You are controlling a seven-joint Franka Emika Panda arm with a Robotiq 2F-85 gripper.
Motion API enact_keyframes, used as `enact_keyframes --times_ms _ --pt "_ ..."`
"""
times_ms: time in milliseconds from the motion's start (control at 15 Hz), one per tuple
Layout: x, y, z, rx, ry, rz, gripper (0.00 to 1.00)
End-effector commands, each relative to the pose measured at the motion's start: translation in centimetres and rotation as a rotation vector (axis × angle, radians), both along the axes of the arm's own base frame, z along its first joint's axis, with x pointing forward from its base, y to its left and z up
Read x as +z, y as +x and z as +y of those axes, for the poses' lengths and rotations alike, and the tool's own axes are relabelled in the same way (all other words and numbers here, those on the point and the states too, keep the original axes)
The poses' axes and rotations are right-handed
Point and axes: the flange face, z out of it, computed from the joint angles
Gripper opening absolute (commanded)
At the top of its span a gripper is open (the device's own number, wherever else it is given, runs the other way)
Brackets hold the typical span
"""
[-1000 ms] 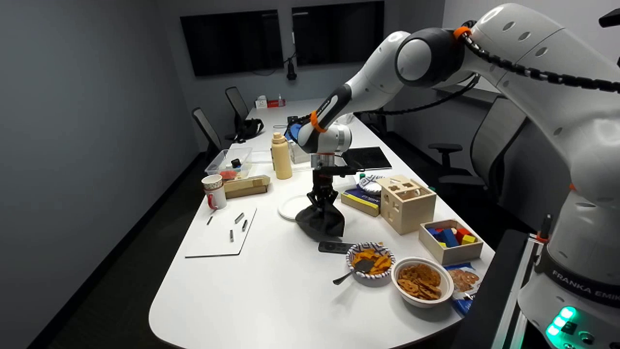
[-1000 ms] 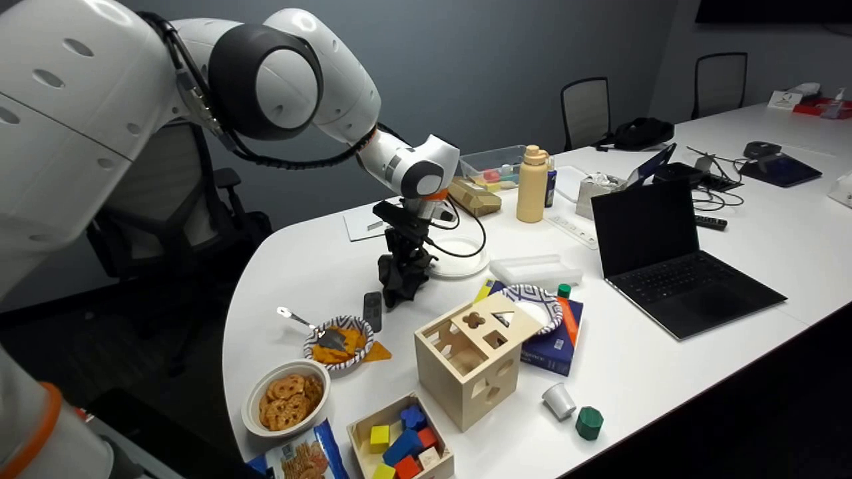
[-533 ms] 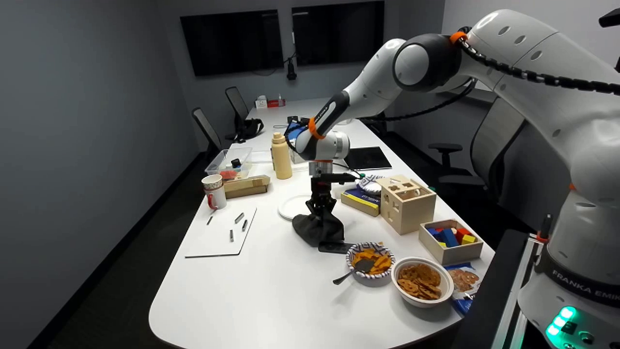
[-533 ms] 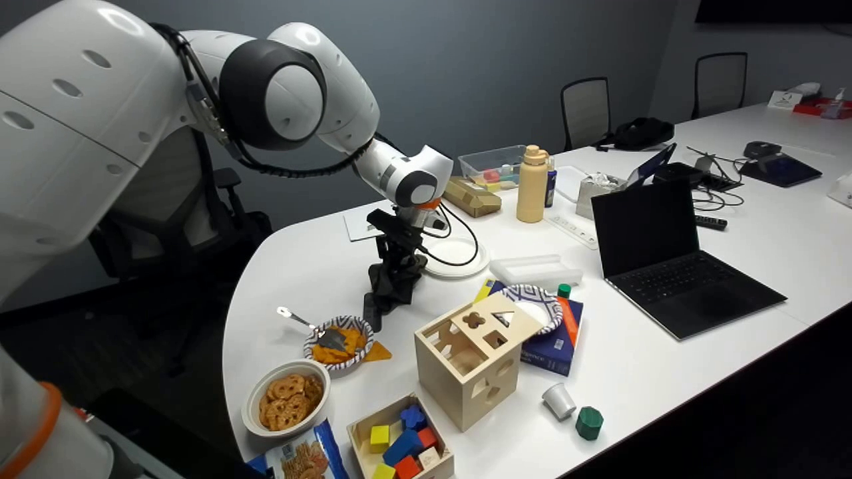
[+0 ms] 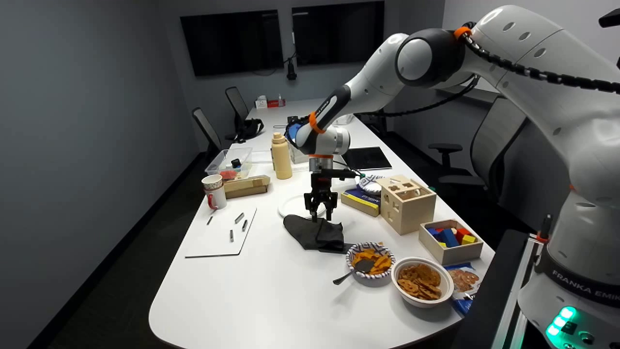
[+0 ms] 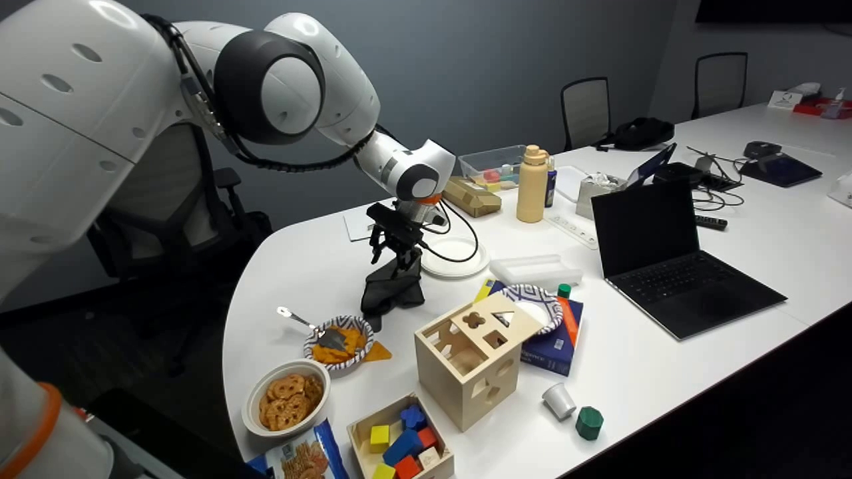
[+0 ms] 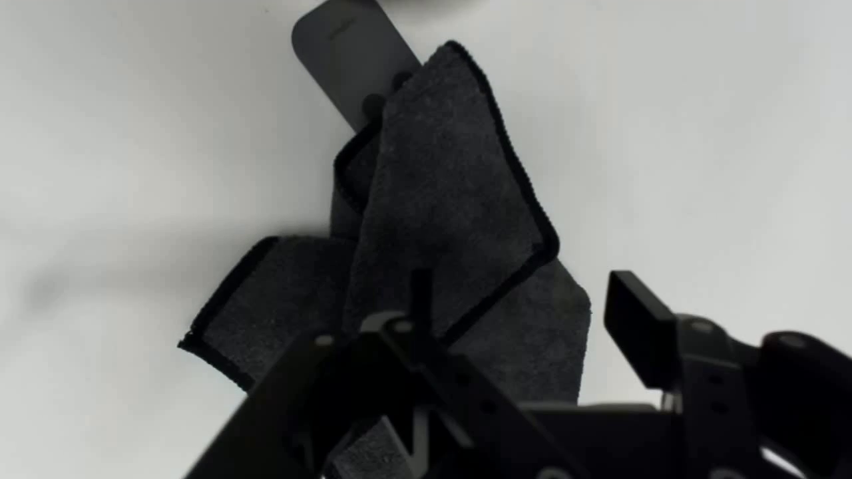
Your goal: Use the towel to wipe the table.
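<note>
The step in hand, by my judgement, is either a release of the towel (image 5: pixel 307 232) or a fresh grip on it; the pose alone does not settle which. The towel lies rumpled on the bench (image 5: pixel 252 291), partly over the remote (image 7: pixel 343 56). The jaws stand wide with nothing gripped, low at the towel: in the wrist view one side shows over it, the other past its edge. Whether they touch it I cannot tell.

If more wiping is wanted, the next move calls for closing on a fold and drawing it over the bench, clear of the remote and the nearby bowl (image 5: pixel 370 246). If not, it calls for lifting straight up, so no corner snags.

The arm (image 5: pixel 421 58) reads "FRANKA EMIK" round its base, the rest cut off. The book (image 6: pixel 549 350) bears letters seemingly ending "-igence". The remote's faint mark is too blurred to read, as is the bag's (image 6: pixel 306 456) print.
</note>
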Motion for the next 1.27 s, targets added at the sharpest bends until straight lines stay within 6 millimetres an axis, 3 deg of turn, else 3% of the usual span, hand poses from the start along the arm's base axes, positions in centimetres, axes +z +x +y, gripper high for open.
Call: enact_keyframes --times_ms 0,200,467,800,1200 --pt "4.1 -1.8 -0.4 0.023 0.015 0.014 0.99" --pt "6.9 -3.6 -1.0 0.003 -0.026 0.013 1.0" --pt "9.2 -5.9 -2.7 -0.057 -0.077 0.015 1.0" --pt "10.4 -8.9 -4.9 -0.096 -0.078 0.011 1.0" --pt "11.4 -10.5 -6.2 -0.133 -0.1 -0.029 1.0"
